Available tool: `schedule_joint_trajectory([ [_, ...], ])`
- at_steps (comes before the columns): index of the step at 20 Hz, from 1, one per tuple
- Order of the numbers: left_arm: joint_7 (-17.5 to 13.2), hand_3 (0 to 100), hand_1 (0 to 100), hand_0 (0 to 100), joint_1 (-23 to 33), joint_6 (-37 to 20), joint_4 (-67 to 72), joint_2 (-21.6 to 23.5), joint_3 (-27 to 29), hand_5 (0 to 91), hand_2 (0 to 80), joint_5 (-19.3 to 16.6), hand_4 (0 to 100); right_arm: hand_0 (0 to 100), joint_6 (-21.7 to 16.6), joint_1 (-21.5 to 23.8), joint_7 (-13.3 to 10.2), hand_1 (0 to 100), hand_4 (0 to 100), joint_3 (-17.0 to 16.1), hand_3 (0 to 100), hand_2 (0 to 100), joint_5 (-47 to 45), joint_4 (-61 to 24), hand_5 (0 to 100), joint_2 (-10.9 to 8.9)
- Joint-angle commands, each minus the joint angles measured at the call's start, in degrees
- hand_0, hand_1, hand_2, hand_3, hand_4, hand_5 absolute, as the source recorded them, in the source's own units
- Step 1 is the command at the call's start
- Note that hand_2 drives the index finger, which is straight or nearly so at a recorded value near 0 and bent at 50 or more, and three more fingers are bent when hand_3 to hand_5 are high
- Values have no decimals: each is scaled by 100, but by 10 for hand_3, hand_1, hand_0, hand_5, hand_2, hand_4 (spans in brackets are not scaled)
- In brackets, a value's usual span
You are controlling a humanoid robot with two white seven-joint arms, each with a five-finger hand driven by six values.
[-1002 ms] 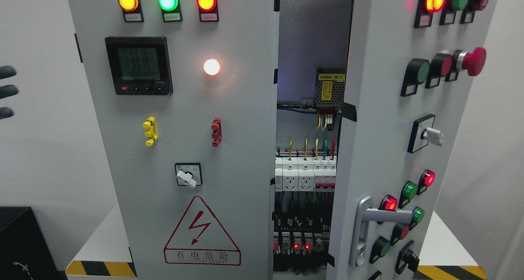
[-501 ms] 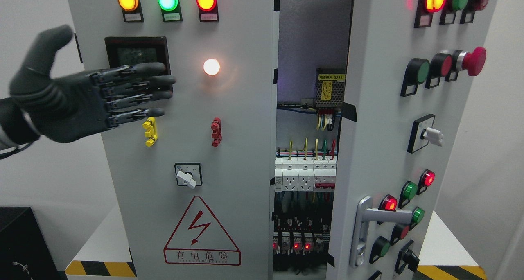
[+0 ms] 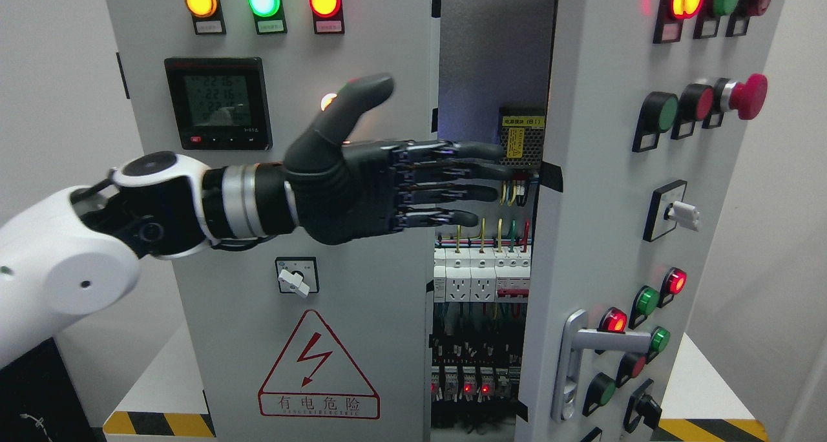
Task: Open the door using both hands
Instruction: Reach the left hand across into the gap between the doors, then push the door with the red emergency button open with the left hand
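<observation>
1. A tall grey metal electrical cabinet (image 3: 362, 338) fills the middle of the room, standing on a white platform (image 3: 158, 384) edged with yellow-and-black hazard tape; plain white walls rise behind it on both sides.
2. The grey right-hand cabinet door (image 3: 594, 190), the one being opened, stands ajar and swung outward, showing its row of red and green push buttons and a silver lever handle (image 3: 581, 345) low down.
3. The fixed left panel carries three lit round lamps, amber, green and red, a black digital meter (image 3: 218, 103), a small white rotary switch (image 3: 296, 276) and a red triangular lightning warning sign (image 3: 318, 364).
4. The black robotic left hand (image 3: 362, 177) comes in on a white arm from the left and reaches across the panel, with its straight fingers (image 3: 471, 170) held close together and pointing into the gap, thumb raised, holding nothing.
5. The fingertips lie near the door's inner edge; I cannot tell whether they touch it.
6. Through the gap, white breaker modules (image 3: 481, 277), coloured wires and small red lights show.
7. The hand hides part of the panel, and a white lamp shows only partly behind the thumb.
8. A dark object at the lower left corner is cut off by the frame.
</observation>
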Motion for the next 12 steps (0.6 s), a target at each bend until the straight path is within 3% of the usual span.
schedule_joint_trajectory([
  [1, 379, 0, 0, 0, -30, 102, 103, -2069, 20, 0, 0, -224, 0, 0, 4, 0, -2, 0, 0, -88, 0, 0, -53, 0, 0, 0],
  [4, 1055, 0, 0, 0, -74, 102, 94, -2368, 29, 0, 0, -329, 0, 0, 4, 0, -2, 0, 0, -88, 0, 0, -53, 0, 0, 0],
  [12, 2075, 0, 0, 0, -416, 102, -47, -3527, 38, 0, 0, -479, 0, 0, 4, 0, -2, 0, 0, -88, 0, 0, -53, 9, 0, 0],
])
